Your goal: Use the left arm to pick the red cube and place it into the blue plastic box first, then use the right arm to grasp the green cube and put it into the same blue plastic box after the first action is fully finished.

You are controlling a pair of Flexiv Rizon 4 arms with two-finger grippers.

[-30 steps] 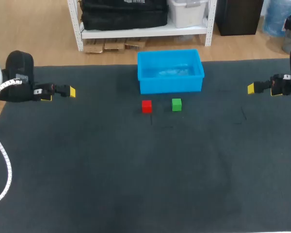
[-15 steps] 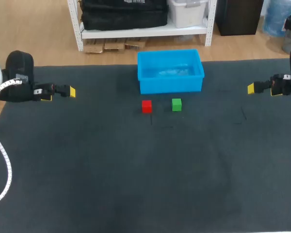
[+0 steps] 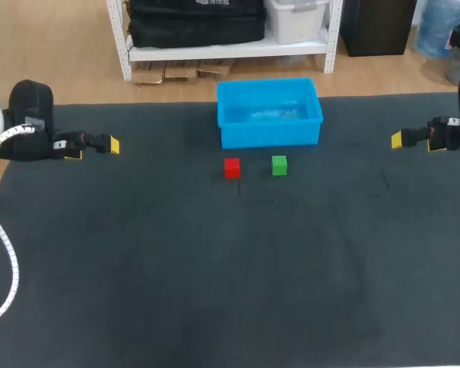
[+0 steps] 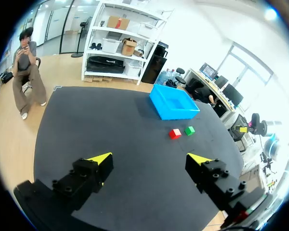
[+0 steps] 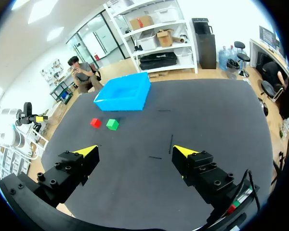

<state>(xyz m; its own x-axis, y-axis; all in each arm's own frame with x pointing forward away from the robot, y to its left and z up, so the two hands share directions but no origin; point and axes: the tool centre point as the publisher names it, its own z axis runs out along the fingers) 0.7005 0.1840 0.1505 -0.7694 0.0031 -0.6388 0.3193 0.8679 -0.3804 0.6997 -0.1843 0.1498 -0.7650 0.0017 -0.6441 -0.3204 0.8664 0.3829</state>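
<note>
A red cube (image 3: 231, 168) and a green cube (image 3: 279, 165) sit side by side on the dark mat, just in front of the blue plastic box (image 3: 269, 112), which holds neither cube. My left gripper (image 3: 100, 146) hovers at the mat's left side, open and empty, far from the red cube (image 4: 175, 134). At the right side my right gripper (image 3: 402, 139) is open and empty, far from the green cube (image 5: 112, 124). The left wrist view has the green cube (image 4: 189, 130) and box (image 4: 174, 102) well ahead of the fingers; in the right wrist view the red cube (image 5: 95, 123) and box (image 5: 124, 92) lie ahead.
The dark mat (image 3: 215, 276) covers the table, with wide bare room in front of the cubes and on both sides. Thin marks (image 3: 384, 180) show on the mat to the right of the green cube. A white cable (image 3: 8, 261) hangs off my left arm.
</note>
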